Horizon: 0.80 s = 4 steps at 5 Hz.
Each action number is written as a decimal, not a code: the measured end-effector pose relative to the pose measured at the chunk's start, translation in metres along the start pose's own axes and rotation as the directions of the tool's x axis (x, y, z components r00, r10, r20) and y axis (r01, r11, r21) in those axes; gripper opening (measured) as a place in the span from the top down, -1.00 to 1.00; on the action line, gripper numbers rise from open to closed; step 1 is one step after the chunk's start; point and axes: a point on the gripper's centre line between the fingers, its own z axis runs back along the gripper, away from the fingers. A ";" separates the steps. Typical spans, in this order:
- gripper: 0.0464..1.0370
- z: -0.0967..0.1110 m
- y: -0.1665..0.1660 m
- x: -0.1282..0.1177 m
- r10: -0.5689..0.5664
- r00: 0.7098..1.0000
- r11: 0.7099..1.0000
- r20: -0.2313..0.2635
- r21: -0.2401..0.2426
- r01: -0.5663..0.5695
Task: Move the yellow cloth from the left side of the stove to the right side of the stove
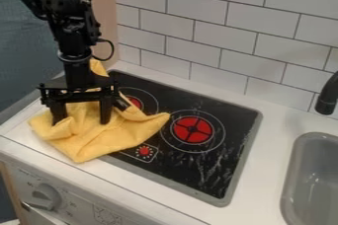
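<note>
A black robot gripper (82,119) hangs over a rumpled yellow cloth (122,132) at the left side of a toy kitchen's stovetop, its two fingers pointing down and spread wide apart. Their tips meet the fabric at two separate places, with loose folds bunched between them; the claw appears to straddle the cloth rather than pinch it, though whether a fold is caught against either tip is impossible to tell.

The cloth lies partly on the white counter (267,169) and partly across the near left portion of the black cooktop (228,169), one pointed corner reaching toward the front red burner (192,130) and another angled toward the counter's front edge. Soft and apparently thin, it slumps into creases and shallow pockets, with a raised part behind the gripper; its limpness likely explains the uneven heap, since nothing stiff shapes it.

The glossy, streaked cooktop, framed by a gray rim, contrasts with the cloth's matte weave. Behind it rises a wall of white rectangular tiles (261,19). A smooth gray sink basin (316,179) is set in at right beneath a curved black faucet (326,98), and a rounded knob (46,195) juts from the pale front panel.
</note>
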 end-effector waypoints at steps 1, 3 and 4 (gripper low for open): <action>-0.92 -0.002 -0.005 0.004 0.014 1.000 1.000 -0.014 -0.015 -0.014; -0.92 0.002 -0.039 0.017 0.001 0.997 0.997 -0.078 -0.082 -0.007; -0.92 0.005 -0.074 0.018 -0.085 0.992 0.992 -0.094 -0.105 0.075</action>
